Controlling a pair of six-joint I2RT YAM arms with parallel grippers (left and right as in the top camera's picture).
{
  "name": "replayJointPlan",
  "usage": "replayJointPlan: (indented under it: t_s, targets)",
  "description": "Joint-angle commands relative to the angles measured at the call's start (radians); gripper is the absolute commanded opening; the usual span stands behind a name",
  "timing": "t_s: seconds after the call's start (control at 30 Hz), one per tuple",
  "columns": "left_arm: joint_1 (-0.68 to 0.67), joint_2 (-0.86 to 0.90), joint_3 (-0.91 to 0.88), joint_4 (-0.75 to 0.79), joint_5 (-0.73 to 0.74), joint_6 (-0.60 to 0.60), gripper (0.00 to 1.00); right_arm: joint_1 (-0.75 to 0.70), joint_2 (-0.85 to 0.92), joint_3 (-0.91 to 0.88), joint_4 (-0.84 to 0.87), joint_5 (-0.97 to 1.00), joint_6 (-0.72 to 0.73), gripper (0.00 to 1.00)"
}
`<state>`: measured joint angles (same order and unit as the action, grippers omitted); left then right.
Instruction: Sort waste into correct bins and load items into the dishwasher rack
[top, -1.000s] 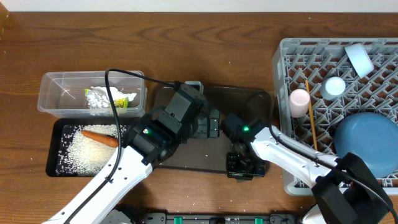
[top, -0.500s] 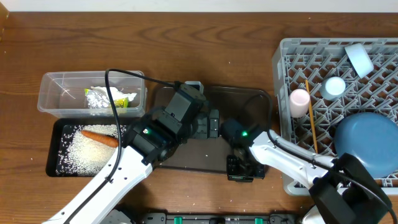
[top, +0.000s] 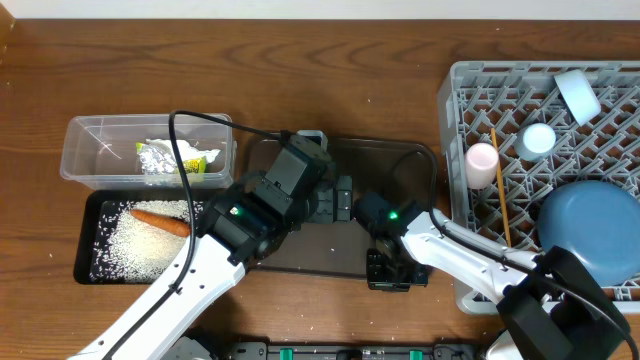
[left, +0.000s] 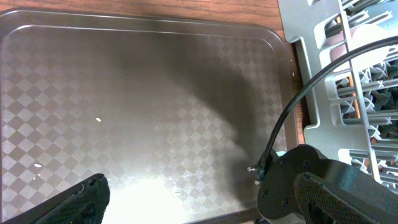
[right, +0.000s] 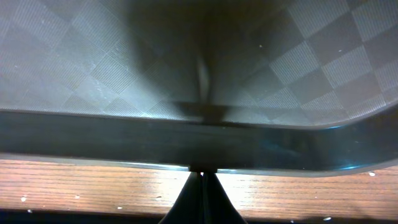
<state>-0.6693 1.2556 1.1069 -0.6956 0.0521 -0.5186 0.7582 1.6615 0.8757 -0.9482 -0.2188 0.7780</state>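
A clear tub (top: 95, 150) at the left holds the foil wrapper (top: 195, 160) and white tissue (top: 157, 158). In front of it, the black tray (top: 88, 258) carries rice (top: 135, 245) and the carrot piece (top: 160, 221). The grey rack (top: 470, 95) at the right holds the blue plate (top: 590, 225), pale blue cup (top: 538, 138), pink-lined cup (top: 482, 163), bowl (top: 577, 92) and chopsticks (top: 500, 185). My left gripper (top: 341, 198) (left: 205, 208) hangs open over the brown serving tray (top: 405, 165) (left: 155, 93), nothing between its fingers. My right gripper (top: 396, 270) (right: 202, 177) is shut, its tips at that tray's near rim (right: 186, 140).
The brown tray's floor carries only a few rice grains (left: 97, 119). The rack's wall (left: 311, 68) stands right beside the tray's right edge. My right arm (left: 298, 186) crosses the tray's near right corner. Bare wood (right: 93, 183) lies in front of the tray.
The right arm has shifted very slightly toward the near edge. The left arm and all objects stay where they were.
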Motion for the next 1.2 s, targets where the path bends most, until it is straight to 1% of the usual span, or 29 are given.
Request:
replayJointPlan:
  t_s: [0.0,0.83,1.17]
  targets:
    - [0.002,0.007,0.002,0.0,-0.012,0.013,0.98,0.008,-0.008,-0.006,0.003,0.04,0.01,0.01]
    - [0.002,0.007,0.002,0.0,-0.012,0.013,0.98,0.006,-0.008,-0.006,-0.006,0.193,0.005,0.01]
    - [0.002,0.007,0.002,0.0,-0.012,0.013,0.98,0.006,-0.008,-0.006,-0.009,0.197,-0.002,0.01]
